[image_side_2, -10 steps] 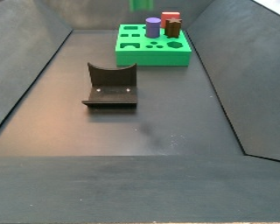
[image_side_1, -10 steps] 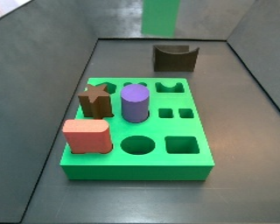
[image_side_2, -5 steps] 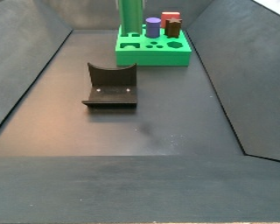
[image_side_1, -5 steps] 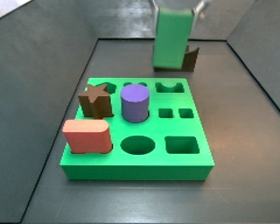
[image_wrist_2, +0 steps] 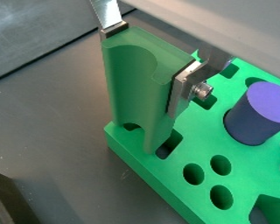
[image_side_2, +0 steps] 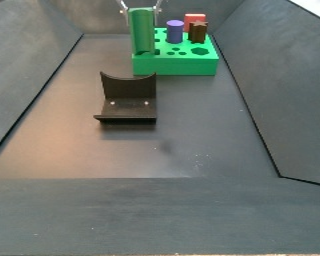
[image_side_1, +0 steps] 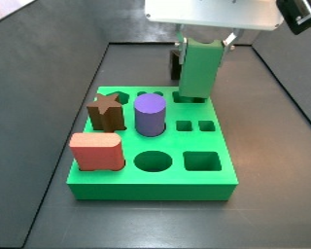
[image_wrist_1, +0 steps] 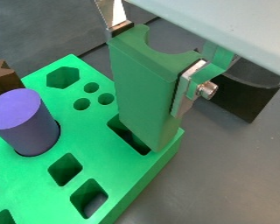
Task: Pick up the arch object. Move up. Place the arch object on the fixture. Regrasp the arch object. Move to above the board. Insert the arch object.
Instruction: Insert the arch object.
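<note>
While standing upright over the board [image_side_1: 152, 180], arch object [image_wrist_1: 149, 92] pinched between the silver fingers [image_wrist_1: 192, 83] of the end effector [image_wrist_1: 149, 48], lower end at the arch-shaped hole near the board's edge, in both wrist views. Whether touching the bottom of the hole, cannot tell. Seen in a side view at the far side of the board [image_side_2: 176, 62], arch object [image_side_2: 143, 35] vertical. Purple cylinder [image_side_1: 149, 115], brown star peg [image_side_1: 106, 112] and red block [image_side_1: 96, 152] standing in other holes of the board. Fixture [image_side_2: 125, 98] resting on the dark floor [image_side_2: 163, 140], well apart from the board, farther away in that side view.
</note>
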You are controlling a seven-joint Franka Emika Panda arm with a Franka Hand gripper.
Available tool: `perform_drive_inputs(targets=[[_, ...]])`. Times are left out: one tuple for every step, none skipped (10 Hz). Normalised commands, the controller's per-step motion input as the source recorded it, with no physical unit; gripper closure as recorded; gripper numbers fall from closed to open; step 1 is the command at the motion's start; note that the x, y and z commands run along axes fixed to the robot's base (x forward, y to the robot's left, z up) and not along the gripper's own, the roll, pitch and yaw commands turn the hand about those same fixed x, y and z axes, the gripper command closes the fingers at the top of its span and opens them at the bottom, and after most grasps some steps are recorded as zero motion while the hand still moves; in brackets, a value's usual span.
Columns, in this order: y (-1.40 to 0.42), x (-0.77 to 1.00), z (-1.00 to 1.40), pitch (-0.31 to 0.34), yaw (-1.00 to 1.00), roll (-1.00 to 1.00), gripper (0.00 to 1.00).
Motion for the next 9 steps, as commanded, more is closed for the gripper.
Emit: perform_drive_inputs(targets=[[-0.07,-0.23,-0.13,-0.114,-0.04,-0.01,1.00],[-0.11,-0.27,-0.08,-0.147,-0.03,-0.06,1.00],[-0.10,-0.23,-0.09,-0.167,-0.02,-0.12,1.00],[-0.07,-0.17,-0.10,-0.169,-0.01,-0.13,1.00],[-0.03,-0.08,-0.22,-0.191,0.00,-0.11,1.00],[0.00,0.01,-0.45,-0.160,0.00,-0.05,1.00],[0.01,0.06,-0.66,-0.110,0.00,-0.01,1.00],[0.00,0.09,-0.59,-0.036,0.00,0.00,1.00],[0.00,0.24,-0.46,0.001,0.04,0.02,1.00]])
